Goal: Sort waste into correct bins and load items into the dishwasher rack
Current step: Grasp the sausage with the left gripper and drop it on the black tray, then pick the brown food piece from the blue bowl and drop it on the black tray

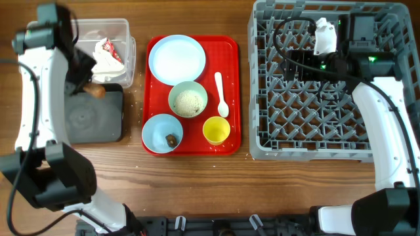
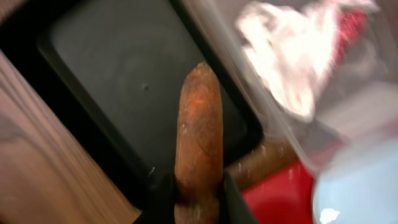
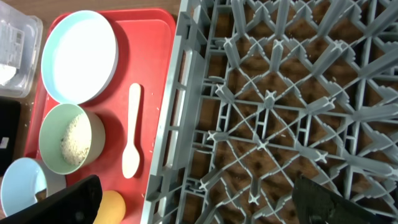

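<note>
My left gripper (image 1: pixel 88 85) is shut on the orange-brown carrot (image 2: pixel 199 124) and holds it over the black tray (image 1: pixel 98 121), next to the clear tub (image 1: pixel 123 29) that holds the crumpled white paper (image 1: pixel 108 56). My right gripper (image 3: pixel 199 199) is open and empty above the grey dishwasher rack (image 1: pixel 328 118). On the red serving tray (image 1: pixel 230 52) stand the pale-blue plate (image 1: pixel 176 58), the pale-green bowl (image 1: pixel 188 99) with rice, the light-blue bowl (image 1: pixel 157 128) with a brown scrap (image 1: pixel 171 139), the yellow cup (image 1: pixel 216 130) and the white spoon (image 1: pixel 221 95).
The rack is empty of dishes, with upright pegs across its floor. A few rice grains lie on the wood between the black tray and the red tray. Bare wooden table runs along the front edge.
</note>
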Robot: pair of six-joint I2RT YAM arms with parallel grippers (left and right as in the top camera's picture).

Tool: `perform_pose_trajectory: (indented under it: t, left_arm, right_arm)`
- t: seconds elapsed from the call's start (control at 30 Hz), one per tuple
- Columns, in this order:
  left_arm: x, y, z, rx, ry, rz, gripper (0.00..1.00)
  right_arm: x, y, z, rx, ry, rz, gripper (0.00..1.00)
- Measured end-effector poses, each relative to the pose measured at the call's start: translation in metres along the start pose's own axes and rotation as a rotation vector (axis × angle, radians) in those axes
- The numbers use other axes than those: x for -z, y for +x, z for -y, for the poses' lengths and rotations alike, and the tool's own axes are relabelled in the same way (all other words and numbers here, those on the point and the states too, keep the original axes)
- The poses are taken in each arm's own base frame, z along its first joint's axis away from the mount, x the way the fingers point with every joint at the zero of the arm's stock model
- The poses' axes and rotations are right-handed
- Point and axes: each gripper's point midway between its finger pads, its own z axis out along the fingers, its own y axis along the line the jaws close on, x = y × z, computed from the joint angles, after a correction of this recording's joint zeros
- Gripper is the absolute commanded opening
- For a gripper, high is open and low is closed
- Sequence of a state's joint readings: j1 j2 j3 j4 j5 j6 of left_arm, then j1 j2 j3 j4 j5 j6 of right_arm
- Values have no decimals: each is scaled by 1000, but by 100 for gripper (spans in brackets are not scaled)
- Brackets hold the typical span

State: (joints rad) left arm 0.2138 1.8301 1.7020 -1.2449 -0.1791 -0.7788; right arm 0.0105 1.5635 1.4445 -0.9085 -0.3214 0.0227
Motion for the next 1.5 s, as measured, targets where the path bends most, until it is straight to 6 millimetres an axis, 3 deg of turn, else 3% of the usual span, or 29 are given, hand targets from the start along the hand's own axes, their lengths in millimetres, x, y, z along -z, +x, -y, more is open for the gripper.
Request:
perform_pose_trajectory:
  t: [0.03,0.07,0.13,0.17,0.27,0.33,0.47,0.53,0.63,0.73,0.87,0.93,1.0,1.07,1.1,1.3,1.5]
  left_arm:
    - [-4,0,-3,17,-8,-5,4]
    - [-37,1,-21,145,-55,-22,4]
    - [-80,8,-35,248,-72,-19,9]
    - [-99,18,-42,275,-86,-27,16]
    - [-124,35,-52,301,-99,-35,54]
    - [-131,42,-58,317,-113,-44,60]
    - [-129,39,-52,247,-88,-51,72]
    - [-116,32,-37,159,-31,-65,76]
    - [-73,19,-5,-30,125,-59,77]
    - [-26,25,26,-222,275,-19,76]
    - [11,83,77,-537,427,-19,76]
    - [26,132,110,-731,502,-18,75]
    - [36,179,126,-886,524,-9,69]
    - [38,216,122,-996,493,-42,61]
    - [37,232,109,-1042,451,-86,59]
    - [28,273,52,-1066,244,-252,59]
    - [-33,297,29,-1037,195,-269,53]
  right_arm:
    - [0,0,0,0,0,0,100]
    - [0,0,0,-2,0,1,100]
    - [0,-1,0,-2,0,4,100]
    - [0,-1,0,-2,0,4,100]
    - [0,-1,0,-11,0,4,100]
    - [0,-1,0,-14,0,4,100]
    - [0,-1,0,-17,0,4,100]
    - [0,-1,0,-17,0,4,100]
    - [0,-1,0,-17,0,4,100]
    - [0,-1,0,-17,0,4,100]
    - [0,-2,0,-16,0,9,100]
    - [0,-3,0,-15,-1,13,100]
    - [0,-3,0,-16,-1,10,100]
    - [0,0,0,-19,0,0,100]
    - [0,1,0,-20,0,-4,99]
    - [0,2,0,-22,0,-8,100]
    - [0,2,0,-22,0,-9,100]
